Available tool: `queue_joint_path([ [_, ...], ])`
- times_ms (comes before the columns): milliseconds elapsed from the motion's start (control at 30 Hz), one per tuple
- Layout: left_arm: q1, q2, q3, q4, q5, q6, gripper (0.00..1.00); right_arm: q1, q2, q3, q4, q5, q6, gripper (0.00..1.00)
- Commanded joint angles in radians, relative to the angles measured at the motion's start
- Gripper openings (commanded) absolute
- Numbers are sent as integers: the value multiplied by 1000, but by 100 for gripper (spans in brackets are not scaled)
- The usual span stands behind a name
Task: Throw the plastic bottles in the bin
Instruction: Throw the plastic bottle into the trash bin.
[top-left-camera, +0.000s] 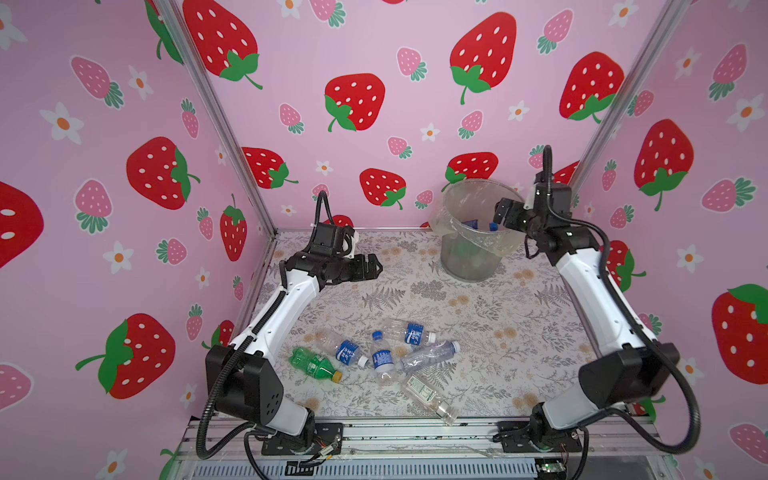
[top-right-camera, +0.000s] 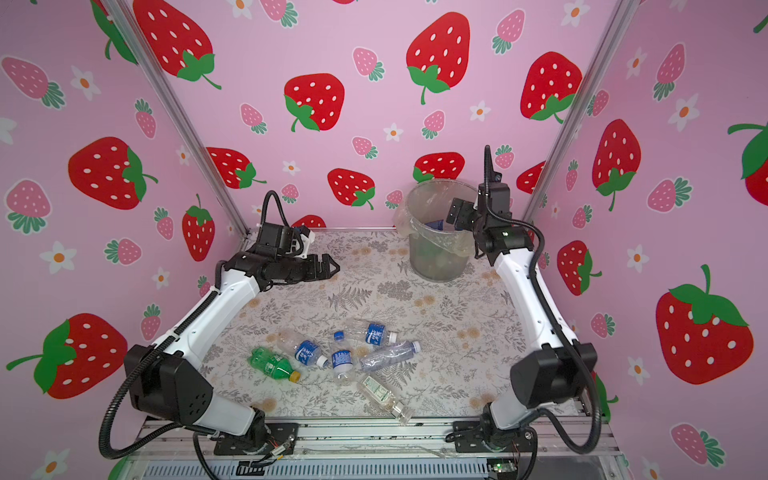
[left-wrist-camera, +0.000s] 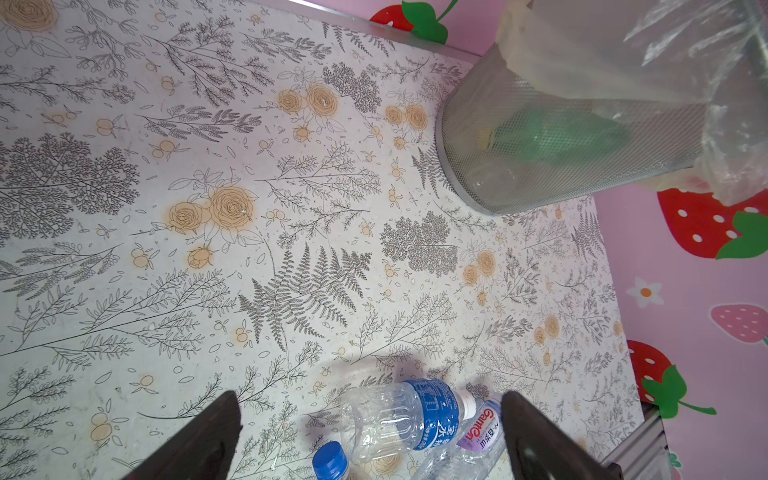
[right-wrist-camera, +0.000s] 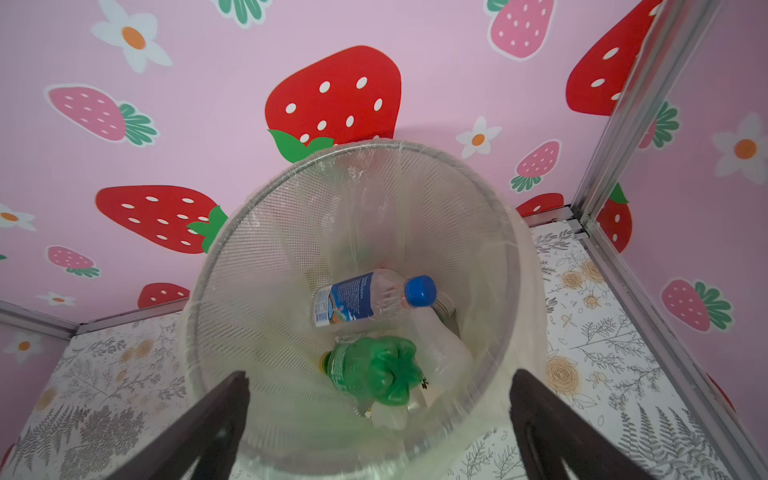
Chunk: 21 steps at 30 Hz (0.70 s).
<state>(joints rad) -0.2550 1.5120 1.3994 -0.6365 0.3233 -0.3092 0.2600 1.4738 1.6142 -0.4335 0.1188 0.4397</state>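
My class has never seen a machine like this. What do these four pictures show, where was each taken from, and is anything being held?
Two white-and-black robot arms stand at a flower-patterned table, each ending in a two-fingered gripper. Two pictures look down from above; two come from wrist cameras. Six plastic bottles lie on the table, one green. The round grey mesh bin with a clear liner holds more. The left gripper and the right gripper, over the bin, are both open and empty.

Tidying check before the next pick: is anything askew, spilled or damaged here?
Nothing spilled; the bin stands upright. Its clear liner hangs unevenly over the rim, and the purple-labelled bottle on the table looks crumpled.
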Motion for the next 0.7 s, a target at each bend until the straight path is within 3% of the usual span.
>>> queue_joint_path([
  [0, 4, -12, 25, -14, -3, 13, 99, 6, -169, -142, 143, -4, 21, 99],
  [300, 5, -26, 27, -8, -44, -41, 99, 6, -410, -432, 121, -72, 39, 99],
  [467, -17, -21, 42, -44, -179, -83, 99, 7, -475, -515, 107, -144, 55, 99],
  [667, -17, -61, -24, -125, -389, -292, 99, 5, -546, -579, 49, -163, 35, 99],
])
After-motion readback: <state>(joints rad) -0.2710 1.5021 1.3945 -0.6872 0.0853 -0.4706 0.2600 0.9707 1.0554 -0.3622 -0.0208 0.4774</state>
